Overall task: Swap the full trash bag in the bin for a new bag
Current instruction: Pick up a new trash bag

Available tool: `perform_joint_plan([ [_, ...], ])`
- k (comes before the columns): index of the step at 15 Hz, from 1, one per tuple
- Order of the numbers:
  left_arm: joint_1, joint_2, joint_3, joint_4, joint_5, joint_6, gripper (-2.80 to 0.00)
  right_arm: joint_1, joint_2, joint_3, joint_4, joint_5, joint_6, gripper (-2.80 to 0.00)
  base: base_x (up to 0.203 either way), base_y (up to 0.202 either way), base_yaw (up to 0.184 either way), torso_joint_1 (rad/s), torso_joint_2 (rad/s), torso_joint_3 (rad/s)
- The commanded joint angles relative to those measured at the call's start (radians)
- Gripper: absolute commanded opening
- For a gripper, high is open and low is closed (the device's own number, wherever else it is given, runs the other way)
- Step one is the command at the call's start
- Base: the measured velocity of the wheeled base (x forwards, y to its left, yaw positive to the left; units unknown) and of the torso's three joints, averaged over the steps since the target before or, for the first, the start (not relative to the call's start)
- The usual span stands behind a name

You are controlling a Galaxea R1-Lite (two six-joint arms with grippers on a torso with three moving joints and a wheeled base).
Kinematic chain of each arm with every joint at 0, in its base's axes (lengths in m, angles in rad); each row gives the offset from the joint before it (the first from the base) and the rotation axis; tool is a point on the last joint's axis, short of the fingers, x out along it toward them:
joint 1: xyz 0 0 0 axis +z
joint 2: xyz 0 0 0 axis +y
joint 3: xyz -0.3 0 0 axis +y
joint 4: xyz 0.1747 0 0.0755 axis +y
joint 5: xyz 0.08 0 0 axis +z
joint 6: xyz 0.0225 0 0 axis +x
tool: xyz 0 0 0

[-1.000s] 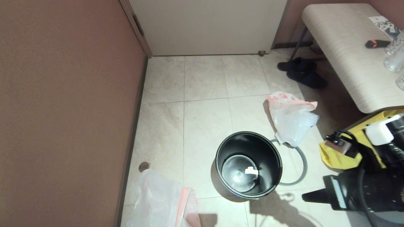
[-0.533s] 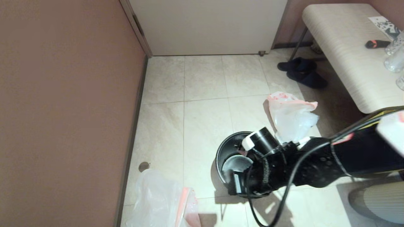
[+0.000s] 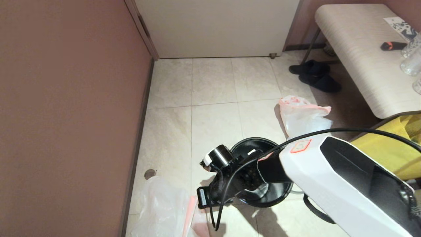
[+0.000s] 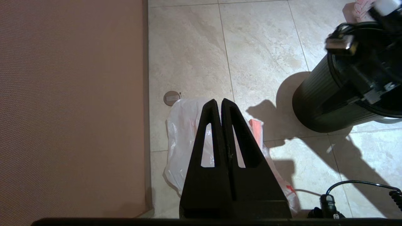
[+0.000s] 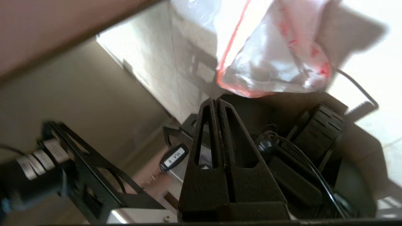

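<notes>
Pale floor tiles run between a brown wall and a closed door, and the work is down on them. The right gripper [image 5: 217, 101] is clenched on nothing, fingers pressed together. It hangs just past the bin [image 3: 249, 142] on its wall side, with the forearm stretched across the bin's open mouth. Ahead of the fingertips lies the new bag [image 3: 161, 210], limp on the floor near the bin, its pink-red band toward the gripper. The left gripper [image 4: 220, 101] is parked above that same bag, also shut and empty. A fuller white bag [image 3: 304, 120] sits just beyond the bin on its far side.

The step looks like a reach for the new bag. The fingers should part before they descend and pinch the band rather than the slack film. The forearm and its cable need to stay off the bin, which could tip.

A second ago the right arm was folded well to the bin's other side. It has since swung across. Bin and bags have not shifted.
</notes>
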Motion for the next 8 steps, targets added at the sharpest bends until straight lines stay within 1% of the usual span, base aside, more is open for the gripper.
perform_joint_plan([
  [1,0.000,0.000,0.000,0.000,0.000,0.000,-2.80,0.014,0.159,-0.162,0.135,0.028,-0.082,-2.80,0.000,0.000,0.000,0.000,0.00,0.000],
  [3,0.000,0.000,0.000,0.000,0.000,0.000,-2.80,0.026,0.191,-0.168,0.190,0.035,-0.218,-2.80,0.000,0.000,0.000,0.000,0.00,0.000],
  [4,0.000,0.000,0.000,0.000,0.000,0.000,-2.80,0.021,0.189,-0.164,0.197,0.036,-0.256,-2.80,0.000,0.000,0.000,0.000,0.00,0.000],
  [7,0.000,0.000,0.000,0.000,0.000,0.000,-2.80,-0.020,0.081,-0.146,0.198,0.077,-0.261,-2.80,0.000,0.000,0.000,0.000,0.00,0.000],
  [8,0.000,0.000,0.000,0.000,0.000,0.000,-2.80,-0.037,0.037,-0.133,0.198,0.083,-0.251,-2.80,0.000,0.000,0.000,0.000,0.00,0.000],
])
